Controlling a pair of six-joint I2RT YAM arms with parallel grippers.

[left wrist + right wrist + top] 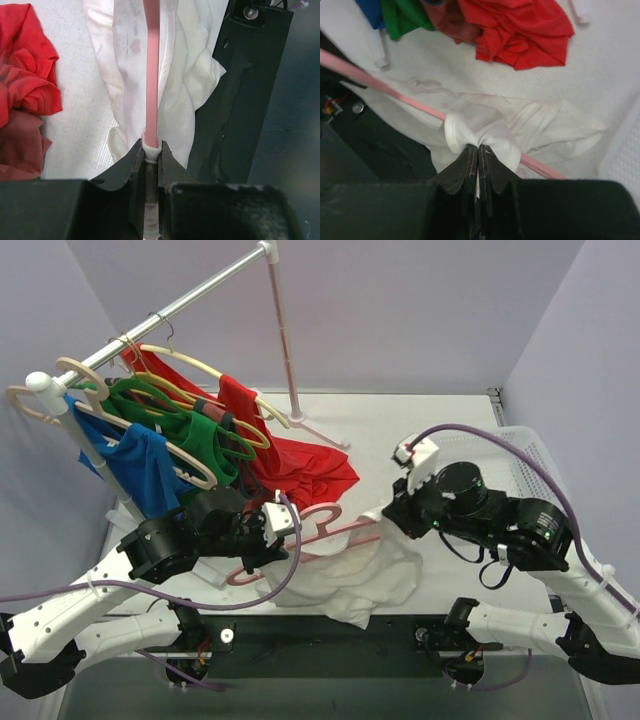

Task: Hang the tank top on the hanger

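Overhead view of a white table [430,425] with two robot arms reaching in from the near edge.

At far left, a clothes rack [190,295] stands on the table. It carries cream hangers with a blue shirt [145,470], a green shirt [205,445] and a red garment [290,465]. The red garment's lower part is spread out on the table.

Just right of the rack's foot, the left tool [151,150] is clamped tight on one arm of the light pink hanger [151,75]. In the left wrist view the fingers are nearly together, with the pink bar pinched between them and running straight away from the camera. A small scrap of white cloth shows at the fingertips.

The hanger is held well above the table between the two arms, its curved hook pointing toward the red garment. The white tank top [365,575] is crumpled under and around it, near the middle of the table. Its folds reach the near edge, where they lie against a dark strip.

Right of centre, the right tool [479,148] is pinched closed on a bunched fold of the tank top. In the right wrist view the pink bar runs diagonally, disappears under that gathered cloth just beyond the fingertips and reappears on the other side.

At far right, a white mesh basket [530,455] sits behind the right arm.
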